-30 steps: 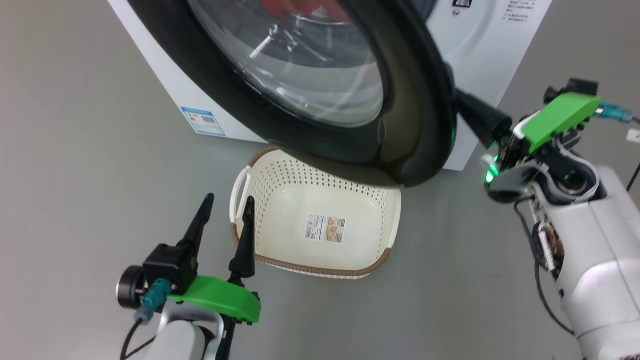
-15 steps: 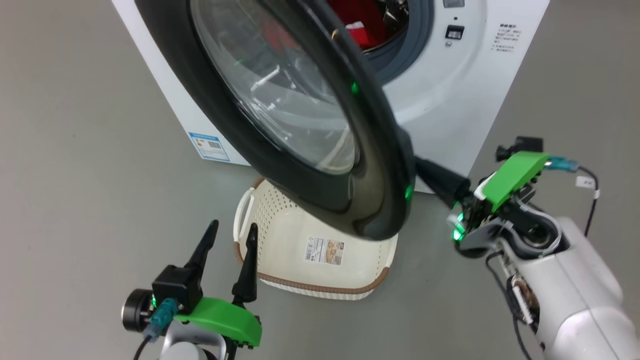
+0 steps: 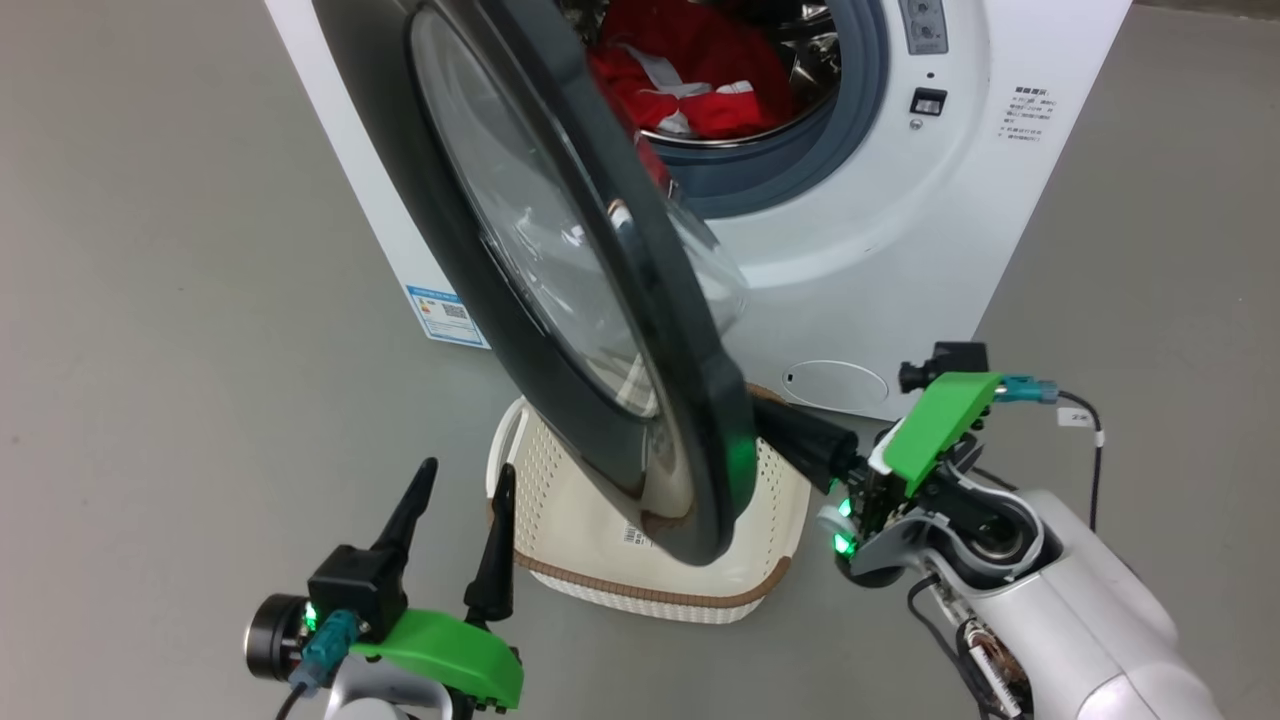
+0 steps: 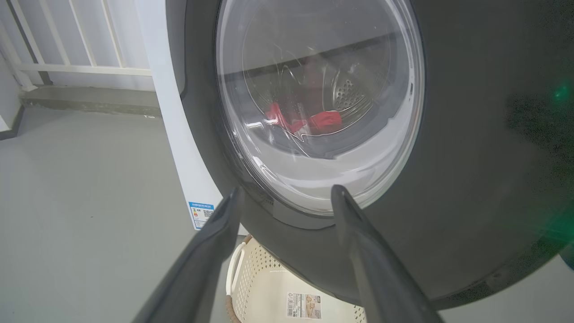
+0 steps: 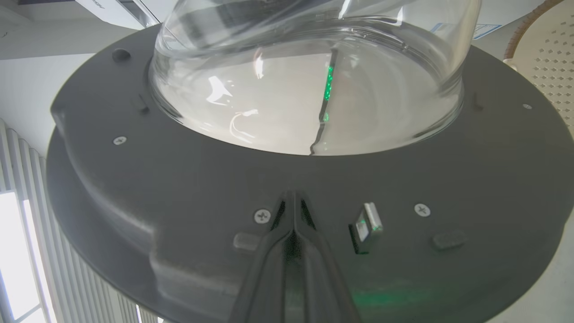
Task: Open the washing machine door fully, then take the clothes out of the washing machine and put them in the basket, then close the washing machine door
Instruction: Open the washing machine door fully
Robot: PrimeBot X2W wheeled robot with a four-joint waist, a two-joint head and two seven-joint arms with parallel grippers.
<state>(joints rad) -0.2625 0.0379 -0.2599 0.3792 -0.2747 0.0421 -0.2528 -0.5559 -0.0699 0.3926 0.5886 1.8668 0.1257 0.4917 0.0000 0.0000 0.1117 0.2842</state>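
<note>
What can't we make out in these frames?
- Basket: head view, washing machine door covers its middle and label.
- Clothes: head view, count unclear; door and top edge cut them.
- Right gripper: head view, fingertips hidden behind door rim.
- Blue label: head view, print too small.

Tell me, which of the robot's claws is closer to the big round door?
Right. The right gripper, shut, has its tips at the inner face of the washing machine door, seemingly touching. The left gripper, open, hangs apart on its outer side, by the basket.
</note>
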